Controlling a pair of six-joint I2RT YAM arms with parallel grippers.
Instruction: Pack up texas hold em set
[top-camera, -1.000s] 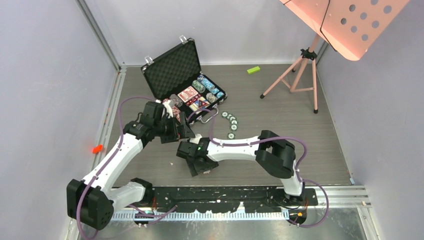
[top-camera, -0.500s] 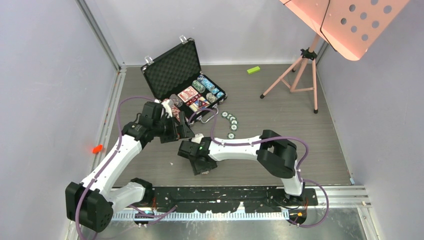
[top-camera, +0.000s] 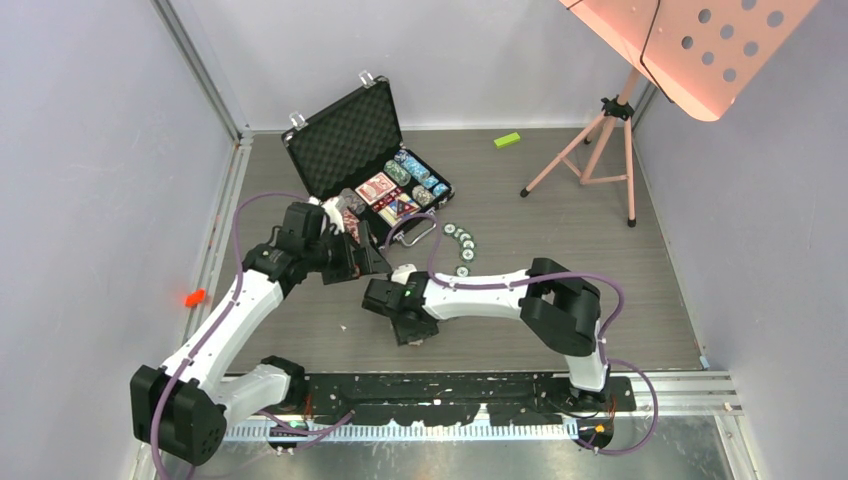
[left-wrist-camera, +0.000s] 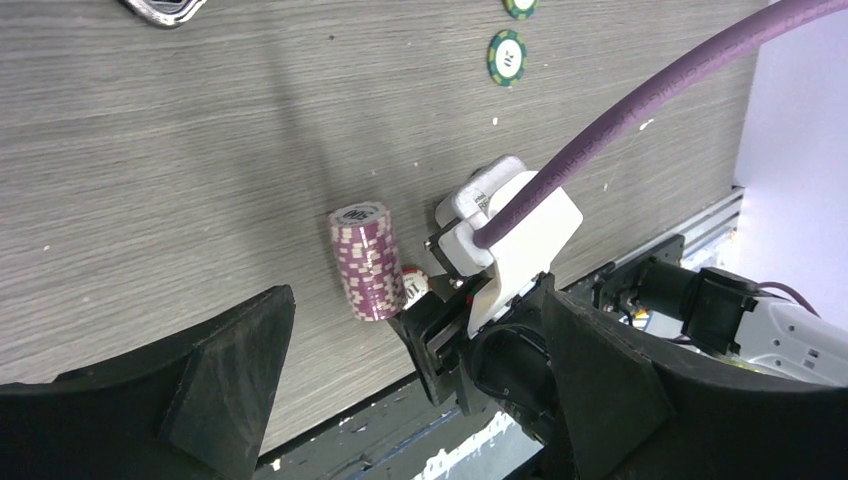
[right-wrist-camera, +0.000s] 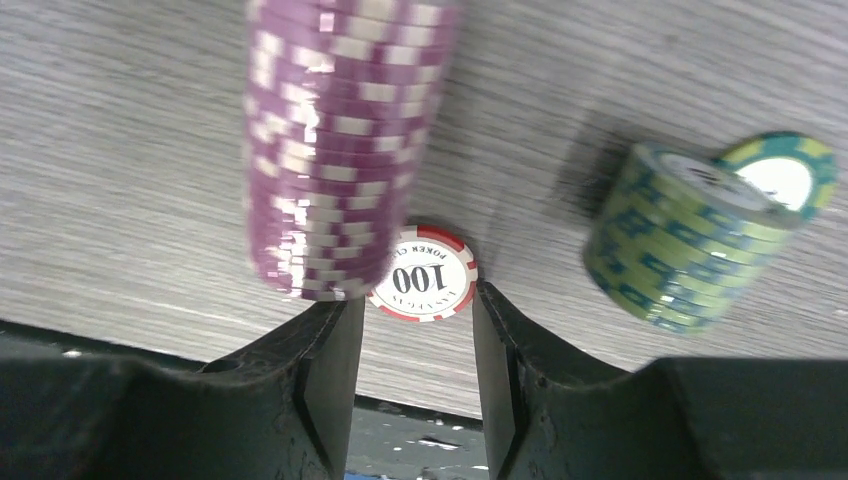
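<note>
The black briefcase (top-camera: 345, 135) stands open at the back, with chip rows and red-backed cards (top-camera: 378, 187) in its tray. In the right wrist view my right gripper (right-wrist-camera: 412, 298) is closed on the rim of a red-and-white "100" chip (right-wrist-camera: 423, 273) lying flat on the table. A tall purple chip stack (right-wrist-camera: 345, 140) stands just left of it, and a green chip stack (right-wrist-camera: 690, 240) to the right. My left gripper (left-wrist-camera: 415, 335) is wide open and empty, hovering above the purple stack (left-wrist-camera: 367, 262) and the right gripper (top-camera: 408, 328). I see no dice.
Several loose green chips (top-camera: 462, 245) lie right of the briefcase handle. A small green block (top-camera: 507, 140) and a pink tripod stand (top-camera: 600, 140) are at the back right. The black base rail (top-camera: 470, 390) runs along the near edge.
My right gripper has shifted a little to the right and toward the chips. The left arm has hardly moved.
</note>
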